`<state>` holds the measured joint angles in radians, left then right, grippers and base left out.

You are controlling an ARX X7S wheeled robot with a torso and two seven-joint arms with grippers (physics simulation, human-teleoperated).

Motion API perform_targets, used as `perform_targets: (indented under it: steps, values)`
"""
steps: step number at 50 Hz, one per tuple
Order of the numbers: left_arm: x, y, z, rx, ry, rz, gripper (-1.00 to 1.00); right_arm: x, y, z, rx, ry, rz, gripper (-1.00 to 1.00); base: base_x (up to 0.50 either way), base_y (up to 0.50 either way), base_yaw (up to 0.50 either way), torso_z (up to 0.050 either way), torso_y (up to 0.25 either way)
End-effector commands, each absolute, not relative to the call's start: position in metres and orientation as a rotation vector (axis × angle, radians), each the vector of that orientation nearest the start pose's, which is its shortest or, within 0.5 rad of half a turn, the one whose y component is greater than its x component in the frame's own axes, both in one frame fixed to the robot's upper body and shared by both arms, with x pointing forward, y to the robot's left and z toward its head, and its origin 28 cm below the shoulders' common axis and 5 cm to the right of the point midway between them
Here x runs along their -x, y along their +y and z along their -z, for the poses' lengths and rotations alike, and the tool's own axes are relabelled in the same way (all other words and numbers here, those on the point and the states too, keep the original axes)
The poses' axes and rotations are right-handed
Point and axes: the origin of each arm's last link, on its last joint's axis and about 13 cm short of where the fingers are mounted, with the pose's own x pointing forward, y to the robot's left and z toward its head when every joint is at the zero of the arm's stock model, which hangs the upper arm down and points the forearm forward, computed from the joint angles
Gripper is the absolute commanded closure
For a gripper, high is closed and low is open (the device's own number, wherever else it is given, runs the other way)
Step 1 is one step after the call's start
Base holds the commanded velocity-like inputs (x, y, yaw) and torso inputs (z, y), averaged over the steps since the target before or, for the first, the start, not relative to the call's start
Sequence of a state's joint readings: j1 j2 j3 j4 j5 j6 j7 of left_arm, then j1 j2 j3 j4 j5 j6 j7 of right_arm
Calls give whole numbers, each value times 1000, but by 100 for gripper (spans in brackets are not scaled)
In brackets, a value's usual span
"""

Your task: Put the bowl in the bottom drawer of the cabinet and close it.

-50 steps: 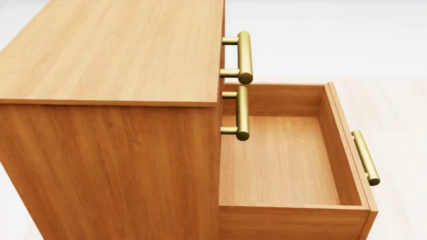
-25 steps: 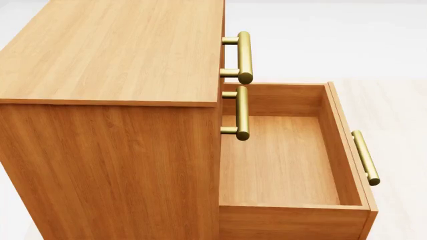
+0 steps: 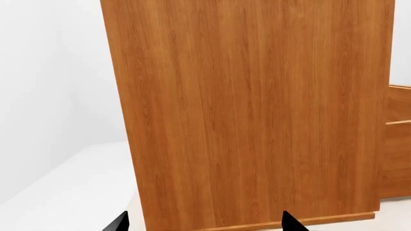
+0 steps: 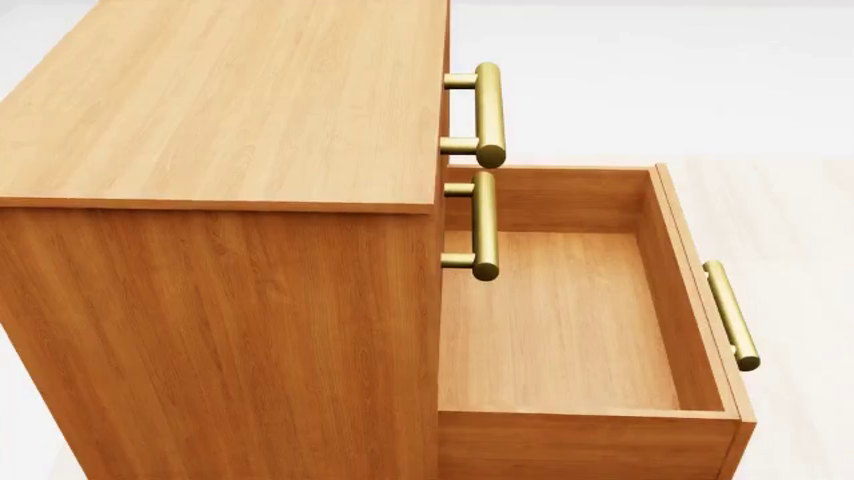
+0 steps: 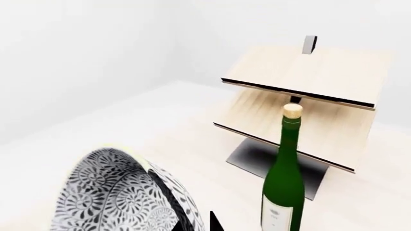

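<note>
Cabinet (image 4: 220, 200): seen from above in the head view; light orange-brown wood grain; 3 drawers, each with a brass bar handle.
Bottom drawer (image 4: 561, 320): pulled fully out, nothing seen on the visible part of its wooden floor; brass handle (image 4: 731, 315) on its front.
Upper drawers: both shut; their handles (image 4: 489, 115) and (image 4: 483, 225) are stacked above the open tray.
Left pincer (image 3: 202, 222): 2 dark fingertips (image 3: 292, 222) are seen well apart, nothing between them; the cabinet's plain side panel is faced directly ahead of them, with the drawer's side at the far edge of that view.
Right pincer (image 5: 196, 221): clamped on the rim of the bowl (image 5: 119, 197), with a dark finger seen against the wall.
Bowl: blue-grey and white floral pattern, held tilted at the right pincer; not seen in the head view.
Beyond the right pincer: a green wine bottle (image 5: 282, 185) stands upright, close in front of a pale slanted rack (image 5: 301, 103) on a light worktop (image 5: 147, 125).
</note>
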<state>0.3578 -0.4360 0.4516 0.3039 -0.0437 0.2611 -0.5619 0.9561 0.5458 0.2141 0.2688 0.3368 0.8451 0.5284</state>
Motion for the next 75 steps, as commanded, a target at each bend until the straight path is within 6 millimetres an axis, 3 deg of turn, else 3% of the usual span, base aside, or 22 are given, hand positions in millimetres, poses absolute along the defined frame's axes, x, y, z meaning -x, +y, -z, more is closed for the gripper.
perform_targets:
  steps: [1, 26, 75]
  values:
    - [-105, 200, -21, -112, -125, 18, -100, -335, -282, -248, -93, 51, 829, 100, 0, 0, 0, 0, 0]
    - [-105, 200, -20, -110, -126, 18, -100, -361, -261, -279, -84, 44, 715, 100, 0, 0, 0, 0, 0]
    - [-105, 200, -21, -109, -127, 22, -100, -411, -219, -274, -43, 138, 512, 100, 0, 0, 0, 0, 0]
